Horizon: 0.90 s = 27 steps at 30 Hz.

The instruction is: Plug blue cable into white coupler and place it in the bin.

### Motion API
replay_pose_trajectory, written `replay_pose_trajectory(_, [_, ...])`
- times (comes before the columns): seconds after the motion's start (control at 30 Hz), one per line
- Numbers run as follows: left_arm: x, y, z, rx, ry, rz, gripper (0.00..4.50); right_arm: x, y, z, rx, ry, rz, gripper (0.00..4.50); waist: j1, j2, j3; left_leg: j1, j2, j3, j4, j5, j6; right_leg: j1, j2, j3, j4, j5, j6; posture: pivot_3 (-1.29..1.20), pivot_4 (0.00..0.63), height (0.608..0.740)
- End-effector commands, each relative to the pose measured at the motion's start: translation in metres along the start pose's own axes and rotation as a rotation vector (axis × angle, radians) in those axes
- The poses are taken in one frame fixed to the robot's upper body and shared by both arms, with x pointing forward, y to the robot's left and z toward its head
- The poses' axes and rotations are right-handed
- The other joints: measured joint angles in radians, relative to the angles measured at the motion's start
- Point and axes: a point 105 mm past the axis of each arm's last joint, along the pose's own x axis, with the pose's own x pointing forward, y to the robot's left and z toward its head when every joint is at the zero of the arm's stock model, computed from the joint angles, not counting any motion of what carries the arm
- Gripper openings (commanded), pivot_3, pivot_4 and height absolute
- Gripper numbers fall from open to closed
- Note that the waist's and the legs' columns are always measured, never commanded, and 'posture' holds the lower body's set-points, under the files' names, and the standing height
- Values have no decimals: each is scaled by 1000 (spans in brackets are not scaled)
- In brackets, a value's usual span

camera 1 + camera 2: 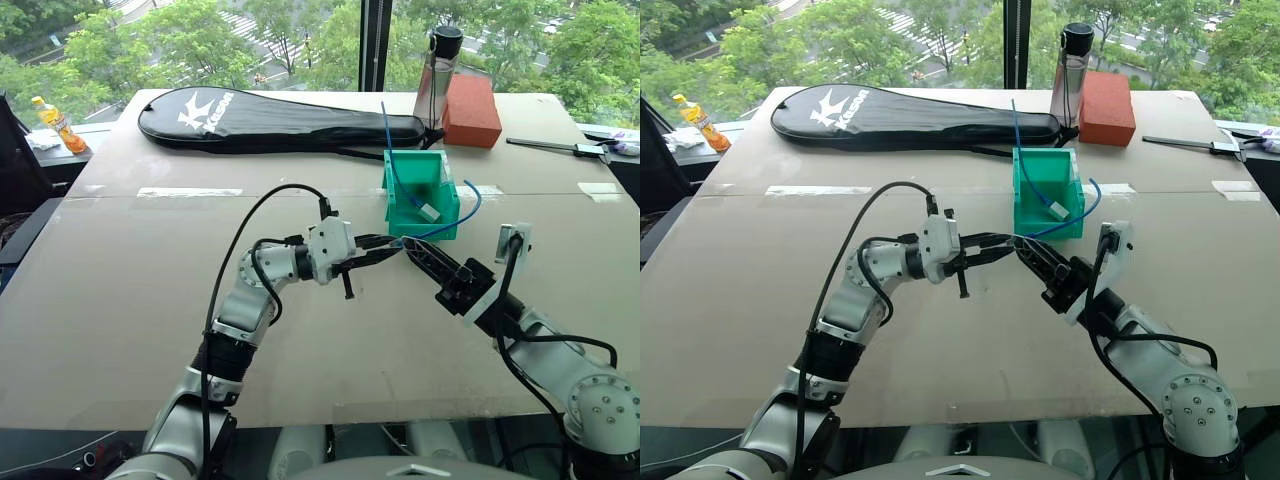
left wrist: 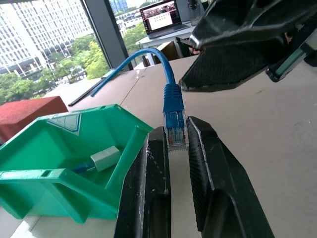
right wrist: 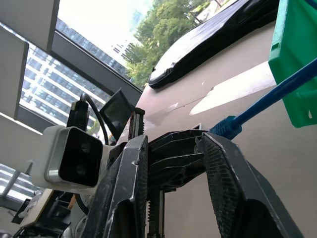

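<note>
Left eye view: above a broad tan cardboard-covered table (image 1: 130,300), the left gripper (image 1: 385,246) pinches the clear plug end of the short, thin, bright-blue network cable (image 1: 470,205), its two black fingers clamped tight on the plug in the left wrist view (image 2: 176,134). The cable arcs away toward two o'clock, past the right-hand wall of the small teal-green plastic bin (image 1: 445,215), which stands just beyond the two grippers at twelve o'clock. The right gripper (image 1: 415,252) meets the left one tip to tip, its ribbed fingers (image 3: 225,173) parted with nothing seen between them; the blue plug boot lies just beside them. Inside the bin rests a white boxy block (image 2: 105,157) on the end of a longer blue cable (image 1: 392,160), which rises out over the bin's rear rim. The tiny white coupler is that white boxy block. Behind the bin, at one o'clock, sits a red-brown brick-shaped block (image 1: 470,110).
</note>
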Motion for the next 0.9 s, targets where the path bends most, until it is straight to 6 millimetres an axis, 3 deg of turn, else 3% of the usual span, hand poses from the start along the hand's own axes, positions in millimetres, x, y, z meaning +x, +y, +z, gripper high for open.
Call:
replay_pose_trajectory(0.03, [4, -1, 13, 31, -40, -8, 0, 5, 2, 4, -6, -9, 5, 1565, -1, 0, 0, 0, 0, 0, 0, 0, 0, 0, 0, 0, 0, 0, 0, 0, 150, 740])
replay_pose_trajectory(0.4, [5, -2, 15, 29, -49, -14, 0, 12, -2, 10, -10, -46, -8, 1565, -1, 0, 0, 0, 0, -1, 0, 0, 0, 0, 1, 0, 0, 0, 1, 0, 150, 740])
replay_pose_trajectory(0.5, [5, -3, 15, 29, -51, -16, 0, 14, -3, 10, -11, -47, -13, 889, -1, 0, 0, 0, 0, -1, 0, 0, 0, 0, 1, 0, 0, 1, 1, 0, 150, 740])
replay_pose_trajectory(0.57, [4, -3, 15, 30, -52, -15, 0, 14, -4, 10, -13, -47, -18, 37, -1, 0, 0, 0, 0, 0, 0, 0, 0, 0, 1, 0, 0, 1, 1, 0, 150, 740])
replay_pose_trajectory(0.8, [2, -4, 15, 17, -59, -10, 0, 15, -4, 8, -25, -42, -20, 37, -1, 0, 0, 0, 0, -1, 0, 0, 0, 0, 1, 0, 0, 1, 1, 0, 150, 740])
replay_pose_trajectory(0.9, [-2, 4, 17, -12, -81, 45, 0, 15, -3, 8, -30, -40, -13, 37, -1, 0, 0, 0, 0, 0, 0, 0, 0, 0, 1, 0, 0, 1, 1, 0, 150, 740])
